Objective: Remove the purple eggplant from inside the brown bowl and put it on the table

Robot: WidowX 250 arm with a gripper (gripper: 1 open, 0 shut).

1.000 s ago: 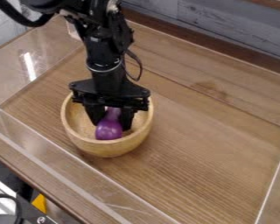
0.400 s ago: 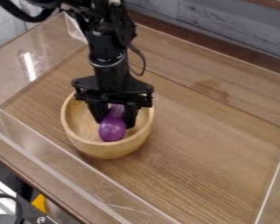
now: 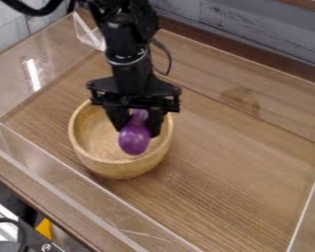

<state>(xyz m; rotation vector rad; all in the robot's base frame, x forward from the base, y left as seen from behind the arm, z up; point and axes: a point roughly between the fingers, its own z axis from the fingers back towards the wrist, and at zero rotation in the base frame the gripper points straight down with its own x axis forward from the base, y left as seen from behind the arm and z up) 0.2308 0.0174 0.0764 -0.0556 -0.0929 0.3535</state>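
Compared with one second earlier, the gripper [image 3: 135, 125] has lifted the purple eggplant [image 3: 134, 139] toward the right rim of the brown bowl [image 3: 92, 156]. Jaws are nearly closed, clamping the eggplant's upper end. Its long axis hangs vertically below the jaws, above the bowl, with bare table [image 3: 239, 157] lying to the right.

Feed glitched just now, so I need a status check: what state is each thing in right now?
claw: shut on the purple eggplant, pointing down.
purple eggplant: held upright in the claw, over the bowl's right side, not yet clear of it.
brown bowl: upright on the table.
table: eggplant not yet on it.
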